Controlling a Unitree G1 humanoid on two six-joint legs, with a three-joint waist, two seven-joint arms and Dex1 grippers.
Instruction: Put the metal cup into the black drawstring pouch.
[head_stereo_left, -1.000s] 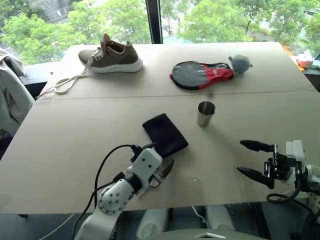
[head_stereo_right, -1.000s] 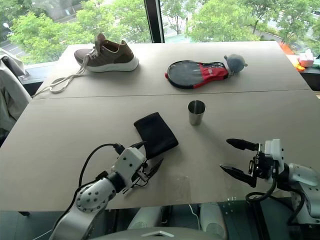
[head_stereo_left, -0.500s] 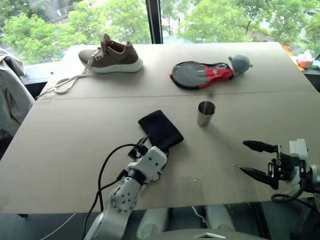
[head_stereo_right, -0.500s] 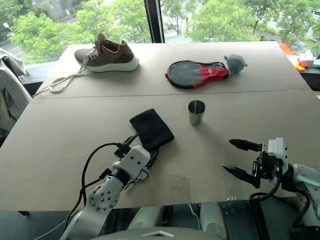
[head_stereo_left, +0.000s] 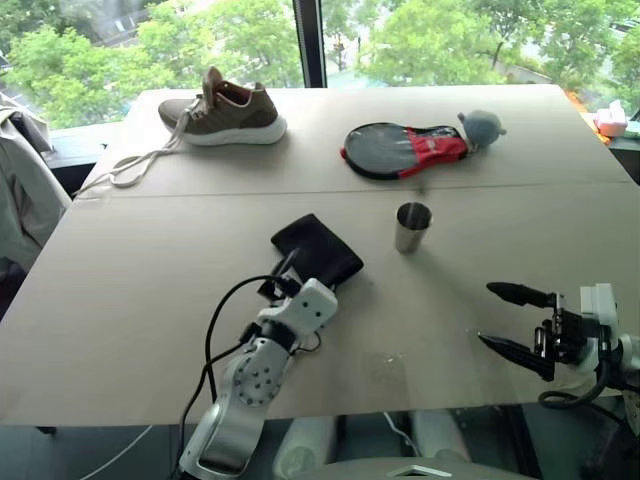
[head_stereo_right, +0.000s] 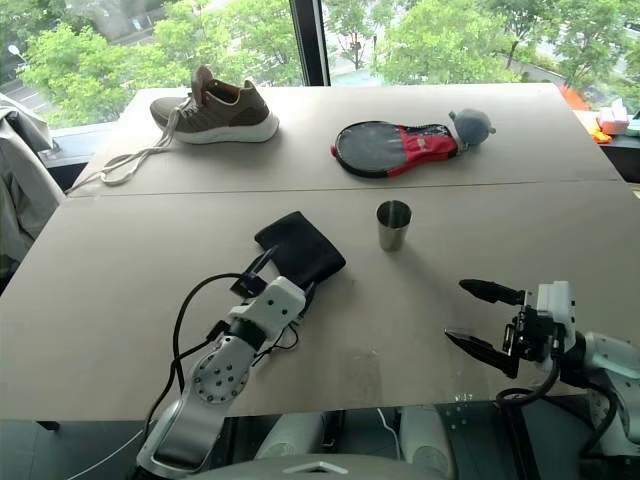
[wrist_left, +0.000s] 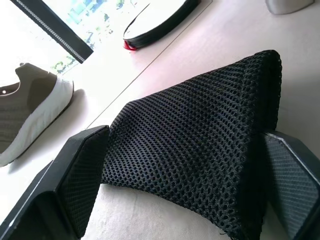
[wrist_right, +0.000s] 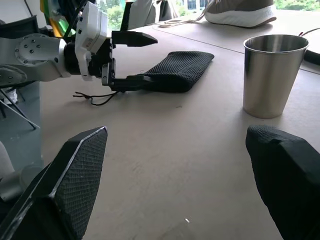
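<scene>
I am seeing my left tool (wrist_right: 120, 60) standing wide around the near end of the black drawstring pouch (head_stereo_left: 316, 251), my right tool (head_stereo_left: 512, 320) gaping empty at four o'clock from the upright shiny metal cup (head_stereo_left: 410, 227) on the tan counter (head_stereo_left: 150, 260) by the window.

You see a shiny silver metal cup (head_stereo_left: 411, 227) mid-frame and a black honeycomb-mesh drawstring pouch (head_stereo_left: 316, 251) left of it. At upper left sits a brown shoe (head_stereo_left: 224, 107) with white sole; upper centre, a black-and-red paddle cover (head_stereo_left: 403, 150) by a grey plush (head_stereo_left: 481, 126), all on a beige table (head_stereo_left: 130, 270)
</scene>
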